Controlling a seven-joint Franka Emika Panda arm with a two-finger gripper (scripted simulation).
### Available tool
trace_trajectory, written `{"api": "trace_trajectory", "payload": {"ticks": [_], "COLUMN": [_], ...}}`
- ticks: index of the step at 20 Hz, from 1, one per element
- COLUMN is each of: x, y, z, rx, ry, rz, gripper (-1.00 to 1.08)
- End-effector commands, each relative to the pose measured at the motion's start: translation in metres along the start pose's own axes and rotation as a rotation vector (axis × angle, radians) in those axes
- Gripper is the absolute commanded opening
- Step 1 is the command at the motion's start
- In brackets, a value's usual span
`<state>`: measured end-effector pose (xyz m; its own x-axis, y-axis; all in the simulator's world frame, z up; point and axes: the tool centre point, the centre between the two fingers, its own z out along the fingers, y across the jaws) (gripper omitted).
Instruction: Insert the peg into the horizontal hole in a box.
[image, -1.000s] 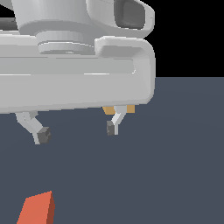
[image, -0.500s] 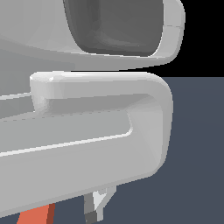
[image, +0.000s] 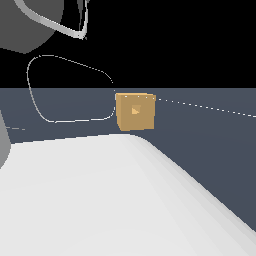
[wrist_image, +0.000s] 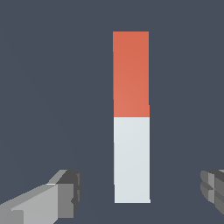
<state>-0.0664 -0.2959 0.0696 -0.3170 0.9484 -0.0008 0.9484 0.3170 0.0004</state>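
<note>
A: Nearest first. In the wrist view the gripper (wrist_image: 140, 192) is spread wide, its fingers (wrist_image: 65, 192) released and holding nothing. The peg (wrist_image: 131, 116) lies flat on the dark floor (wrist_image: 43, 65) between the two fingers, touching neither.

B: And the peg's layout?

A: A long bar, white half nearer the fingers, orange-red half beyond, pointing toward twelve o'clock from them.

B: Farther out?

A: In the exterior view the arm's pale body (image: 100, 200) fills the foreground. Behind it, at about one o'clock, sits the box (image: 135, 111), with the hole (image: 135, 111) on its facing side.

B: Risks?

A: I'd judge that an off-centre grasp could twist the peg as the fingers close, and a tilted peg would catch on the hole's edge.
</note>
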Motion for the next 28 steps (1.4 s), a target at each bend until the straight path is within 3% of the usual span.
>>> {"api": "trace_trajectory", "payload": {"ticks": [1, 22, 23, 28], "x": [-0.005, -0.008, -0.008, -0.008], "y": [-0.001, -0.002, -0.002, -0.002], "z": [0.002, 0.053, 0.053, 0.053], "rx": [0.0, 0.0, 0.0, 0.0], "ry": [0.001, 0.001, 0.001, 0.001], "rz": [-0.006, -0.01, -0.01, -0.01], "gripper": [1.0, 1.0, -1.0, -1.0]}}
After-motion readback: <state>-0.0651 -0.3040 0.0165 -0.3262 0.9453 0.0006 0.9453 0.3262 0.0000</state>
